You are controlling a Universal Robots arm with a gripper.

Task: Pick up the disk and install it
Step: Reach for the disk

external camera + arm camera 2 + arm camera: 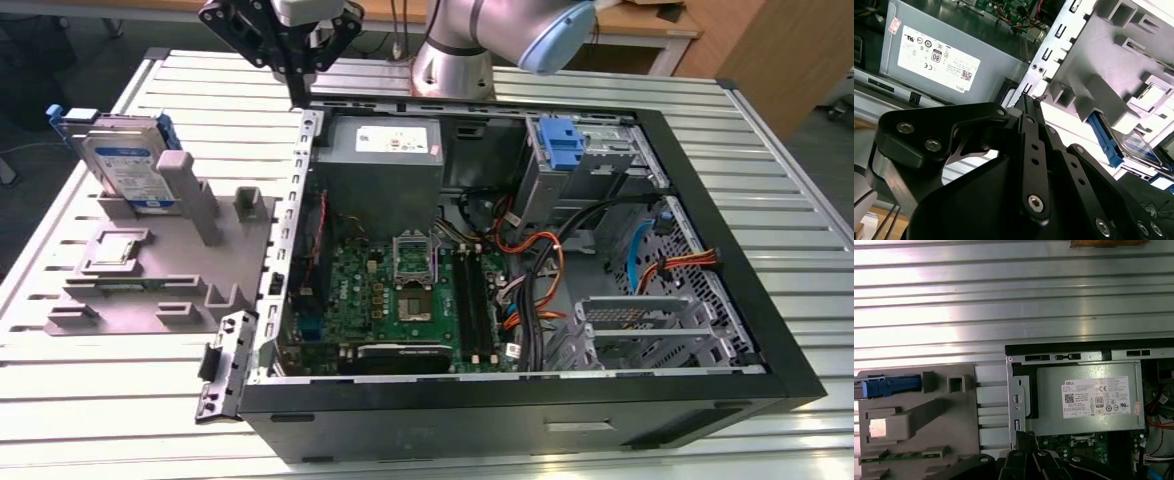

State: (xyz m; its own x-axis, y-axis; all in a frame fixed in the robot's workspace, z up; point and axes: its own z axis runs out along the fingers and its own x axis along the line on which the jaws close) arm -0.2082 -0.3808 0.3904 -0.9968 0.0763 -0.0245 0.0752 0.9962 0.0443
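Note:
The disk (127, 165), silver with a white-and-blue label and a blue carrier around it, stands on edge in the grey holder block (147, 270) at the exterior view's left. Its blue carrier shows in the first wrist view (889, 386), and the disk shows in the second wrist view (1139, 146). My black gripper (296, 85) hangs above the back left corner of the open computer case (534, 400), to the right of the disk and apart from it. Its fingers are shut with nothing between them, as the second wrist view (1029, 99) also shows.
Inside the case lie a grey power supply (380, 150), a green motherboard (400, 290), orange cables (534, 270) and a metal drive bay with a fixed blue bracket (561, 145). Everything rests on a slatted metal table (80, 390). A small chip sits on the holder block (878, 427).

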